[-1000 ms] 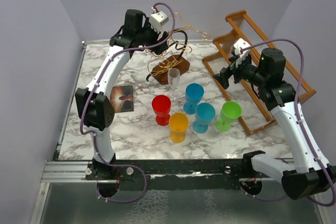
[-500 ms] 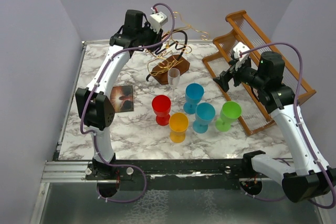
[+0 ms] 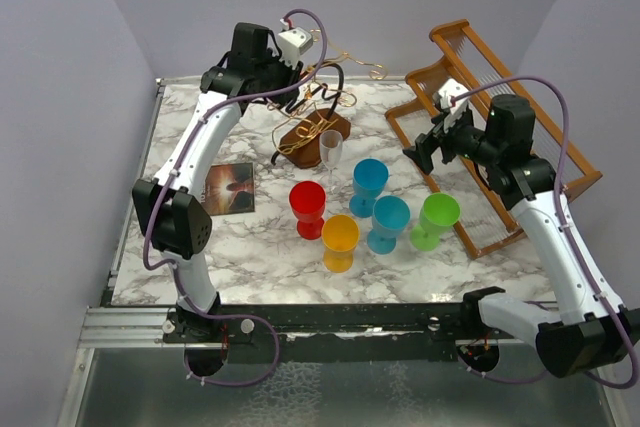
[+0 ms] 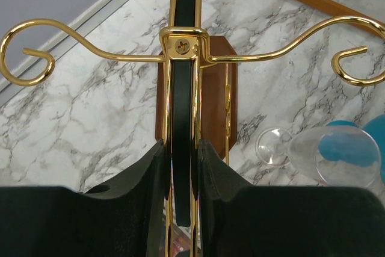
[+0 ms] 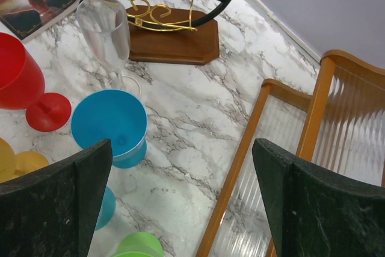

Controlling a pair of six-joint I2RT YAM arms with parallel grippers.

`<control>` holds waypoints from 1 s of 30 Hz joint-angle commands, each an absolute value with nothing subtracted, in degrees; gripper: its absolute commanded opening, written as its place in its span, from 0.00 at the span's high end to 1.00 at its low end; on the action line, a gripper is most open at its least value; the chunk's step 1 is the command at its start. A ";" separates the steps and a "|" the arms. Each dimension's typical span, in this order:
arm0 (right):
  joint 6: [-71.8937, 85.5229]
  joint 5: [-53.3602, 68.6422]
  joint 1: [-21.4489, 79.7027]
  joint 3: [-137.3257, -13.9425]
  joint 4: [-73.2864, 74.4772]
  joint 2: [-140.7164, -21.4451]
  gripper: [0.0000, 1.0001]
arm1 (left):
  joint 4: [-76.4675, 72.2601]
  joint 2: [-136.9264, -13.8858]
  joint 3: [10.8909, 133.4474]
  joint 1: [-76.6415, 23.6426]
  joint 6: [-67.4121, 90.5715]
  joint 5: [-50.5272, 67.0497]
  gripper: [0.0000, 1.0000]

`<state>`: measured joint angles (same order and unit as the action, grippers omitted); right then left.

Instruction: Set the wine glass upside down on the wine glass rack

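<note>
The wine glass rack (image 3: 318, 127) of gold wire scrolls, with a black curved bar (image 4: 181, 82) and a brown wooden base (image 5: 171, 43), stands at the back middle. My left gripper (image 3: 297, 87) is shut on the black bar, fingers (image 4: 144, 179) on either side. The clear wine glass (image 3: 331, 147) stands upright on the table just in front of the base. It also shows in the left wrist view (image 4: 337, 154) and the right wrist view (image 5: 108, 28). My right gripper (image 3: 420, 152) is open and empty, hovering right of the glass, over marble and the slatted rack's edge.
Red (image 3: 307, 202), orange (image 3: 340, 237), two blue (image 3: 369, 179) (image 3: 389, 219) and green (image 3: 438, 215) plastic goblets stand in front of the glass. A large orange-brown slatted rack (image 3: 500, 157) lies at the right. A book (image 3: 230, 187) lies at the left.
My left gripper has moved left with the black bar, and the rack has slid left with it. My right gripper has edged down. The glass has not moved.
</note>
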<state>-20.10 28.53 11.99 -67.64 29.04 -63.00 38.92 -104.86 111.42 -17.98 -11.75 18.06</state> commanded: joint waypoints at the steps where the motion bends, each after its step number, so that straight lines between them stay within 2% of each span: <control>1: -20.93 31.69 11.99 -71.08 30.65 -65.14 0.00 | 41.61 -98.05 108.07 -17.89 -10.12 12.90 1.00; 12: -23.37 31.29 13.27 -73.60 38.41 -68.33 0.01 | 40.87 -88.79 97.61 -17.82 -7.56 8.69 1.00; 23: -22.80 28.27 19.93 -74.58 34.66 -74.68 0.08 | 36.92 -85.88 93.08 -17.77 -7.23 12.21 0.77; 30: -16.58 29.27 22.76 -74.66 23.15 -79.36 0.16 | 37.85 -87.39 95.60 -17.75 -7.23 12.14 0.66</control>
<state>-21.21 29.15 21.80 -72.79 32.64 -77.71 38.17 -88.18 93.08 -17.93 -8.01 10.85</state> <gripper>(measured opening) 0.875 0.317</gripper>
